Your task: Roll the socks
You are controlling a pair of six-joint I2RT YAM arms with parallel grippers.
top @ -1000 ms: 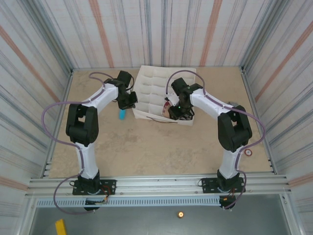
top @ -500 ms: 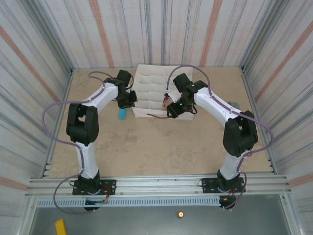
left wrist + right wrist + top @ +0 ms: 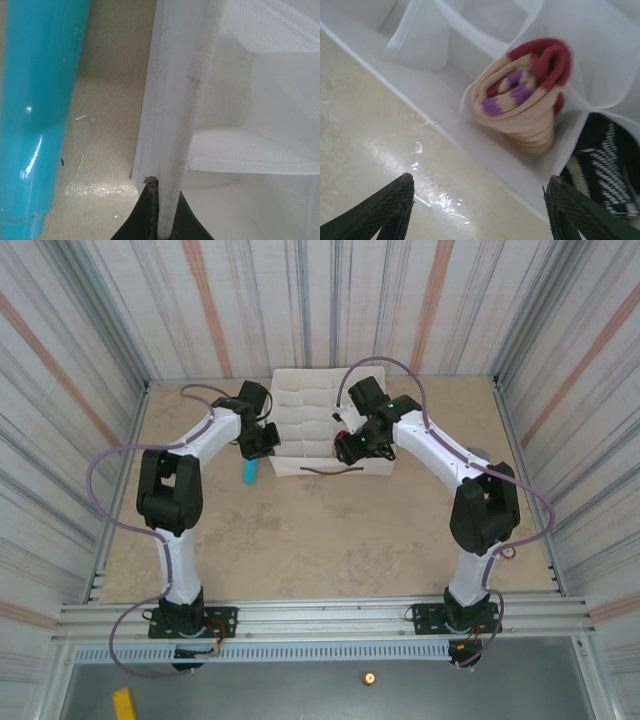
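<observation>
A rolled beige sock (image 3: 525, 95) with maroon toe and purple stripes stands in a front compartment of the white fabric organizer (image 3: 485, 155). The black sock (image 3: 605, 155) with white stripes lies in the compartment to its right. My right gripper (image 3: 480, 210) hangs open above the organizer's front wall, with the beige roll just beyond its fingertips (image 3: 395, 205) and nothing between them. From above, this gripper (image 3: 345, 445) is over the organizer's (image 3: 310, 405) front row. My left gripper (image 3: 167, 220) is shut on the organizer's left wall (image 3: 172, 125), at its front left corner (image 3: 268, 445).
A light-blue cylinder (image 3: 35, 100) lies on the table just left of the organizer, close to my left gripper (image 3: 248, 472). A dark strap (image 3: 325, 470) runs along the organizer's front. Striped walls close in the tan table (image 3: 320, 530) at the back and sides.
The organizer has slid toward the back wall and turned square to it. My right gripper moved back and left with it. The left arm has hardly shifted.
</observation>
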